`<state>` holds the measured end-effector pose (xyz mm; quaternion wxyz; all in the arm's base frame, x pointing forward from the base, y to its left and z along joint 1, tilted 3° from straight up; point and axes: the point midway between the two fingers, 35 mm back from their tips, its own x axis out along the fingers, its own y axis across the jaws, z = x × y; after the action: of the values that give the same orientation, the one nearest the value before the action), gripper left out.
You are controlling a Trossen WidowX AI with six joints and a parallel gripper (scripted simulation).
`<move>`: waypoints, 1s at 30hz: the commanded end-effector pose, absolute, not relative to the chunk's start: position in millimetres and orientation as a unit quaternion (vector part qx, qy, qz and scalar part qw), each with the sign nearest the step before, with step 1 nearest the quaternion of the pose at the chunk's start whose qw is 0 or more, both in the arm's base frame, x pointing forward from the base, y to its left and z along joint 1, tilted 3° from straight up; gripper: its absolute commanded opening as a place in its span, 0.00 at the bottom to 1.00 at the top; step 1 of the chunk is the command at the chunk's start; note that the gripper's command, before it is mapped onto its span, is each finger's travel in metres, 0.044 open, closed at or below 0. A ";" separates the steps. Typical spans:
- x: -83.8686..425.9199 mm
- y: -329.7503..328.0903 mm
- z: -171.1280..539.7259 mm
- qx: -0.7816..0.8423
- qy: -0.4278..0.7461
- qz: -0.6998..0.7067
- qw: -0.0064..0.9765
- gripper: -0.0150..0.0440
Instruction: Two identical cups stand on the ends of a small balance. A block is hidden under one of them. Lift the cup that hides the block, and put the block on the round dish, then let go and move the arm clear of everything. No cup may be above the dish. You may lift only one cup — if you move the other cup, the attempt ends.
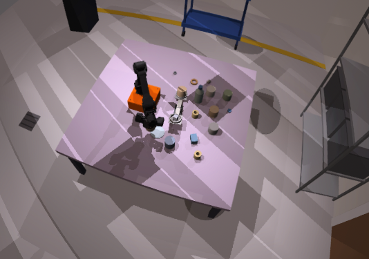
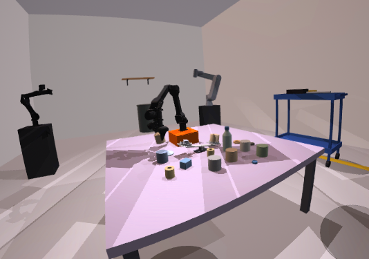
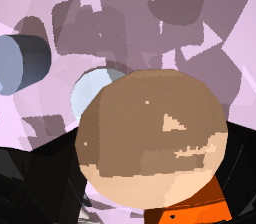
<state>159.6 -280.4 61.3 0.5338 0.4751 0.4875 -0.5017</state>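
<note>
Setting the lifted cup aside
The jaws (image 1: 150,128) (image 2: 161,139) grip the cup (image 2: 159,138) (image 3: 153,135); next, lower it beyond the dish (image 1: 157,132) (image 2: 169,152) (image 3: 92,90).

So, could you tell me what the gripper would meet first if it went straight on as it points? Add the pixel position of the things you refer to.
The gripper (image 1: 150,125) (image 2: 160,133) (image 3: 146,122), holding a cup (image 2: 159,139) (image 3: 150,125), would probably meet the tabletop (image 1: 207,181) (image 2: 155,205) (image 3: 58,95); whether the cup would clip the nearby round dish (image 1: 157,132) (image 2: 170,152) (image 3: 94,90) is unclear.

the arm (image 1: 144,88) (image 2: 177,106) is black all over, with slim straight links and chunky, rounded joints. its hand (image 1: 150,127) (image 2: 160,137) (image 3: 146,122) is black too, with broad, angular fingers. a bright orange, box-shaped base (image 1: 133,103) (image 2: 191,137) (image 3: 203,214) carries small dark dots.
</note>
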 end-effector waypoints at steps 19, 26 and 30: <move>100.9 -294.3 0.9 0.471 0.487 -0.503 0.537 0.25; 101.1 -294.8 -4.4 0.471 0.487 -0.503 0.537 0.25; 101.2 -295.3 -11.1 0.471 0.487 -0.503 0.537 0.25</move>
<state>101.3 -296.6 -6.1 0.5363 0.4712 0.4843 -0.5057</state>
